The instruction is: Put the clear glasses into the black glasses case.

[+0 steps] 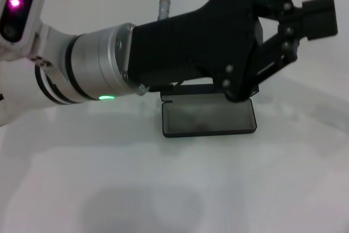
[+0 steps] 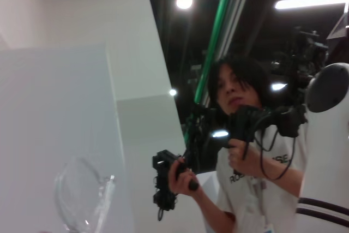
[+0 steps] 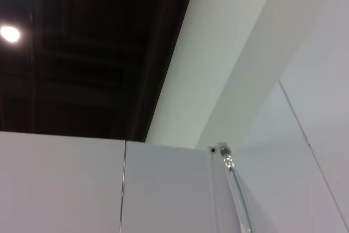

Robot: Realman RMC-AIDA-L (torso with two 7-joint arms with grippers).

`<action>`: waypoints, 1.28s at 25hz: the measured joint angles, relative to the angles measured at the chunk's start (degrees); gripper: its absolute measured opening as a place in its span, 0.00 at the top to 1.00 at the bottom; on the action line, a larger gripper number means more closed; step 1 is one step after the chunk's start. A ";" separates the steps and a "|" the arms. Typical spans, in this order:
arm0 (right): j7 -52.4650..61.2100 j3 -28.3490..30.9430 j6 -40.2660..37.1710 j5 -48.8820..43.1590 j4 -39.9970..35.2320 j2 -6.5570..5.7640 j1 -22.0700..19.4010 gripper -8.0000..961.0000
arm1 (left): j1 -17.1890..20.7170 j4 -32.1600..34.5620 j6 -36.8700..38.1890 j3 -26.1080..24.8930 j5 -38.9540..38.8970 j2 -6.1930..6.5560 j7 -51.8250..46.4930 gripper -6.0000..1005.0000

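Currently we list: left gripper (image 1: pixel 319 39), upper right of the head view, its arm spanning the frame; whether its fingers grip anything we cannot tell. Case (image 1: pixel 209 117), centre of that view on the white table (image 1: pixel 163 189), lying open. Glasses (image 2: pixel 82 195), lower left of the left wrist view, clear lens visible. Right gripper: unseen.
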 joint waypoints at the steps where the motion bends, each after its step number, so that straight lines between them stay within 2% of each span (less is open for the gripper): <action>1: -0.46 -0.42 0.08 0.00 0.18 0.00 0.01 0.94 | -0.05 0.00 -0.24 -0.09 -0.33 0.03 -0.13 0.93; 6: -1.96 -2.91 1.85 -0.04 0.39 0.08 -0.14 0.94 | -0.11 0.01 -1.45 -0.27 -2.73 0.17 -0.98 0.93; 13: -2.66 -4.85 4.30 -0.60 0.41 -0.01 0.05 0.94 | -0.40 0.02 -6.78 0.06 -3.25 0.21 -3.41 0.93; 24: -2.70 -7.17 9.90 -2.95 -0.21 -0.04 0.22 0.94 | -0.89 -0.56 -8.83 -0.35 -3.26 0.24 -3.81 0.93; 32: -2.70 -7.62 12.10 -6.72 -0.36 -0.27 1.79 0.94 | -0.86 -0.68 -10.16 -0.45 -3.38 0.24 -3.82 0.92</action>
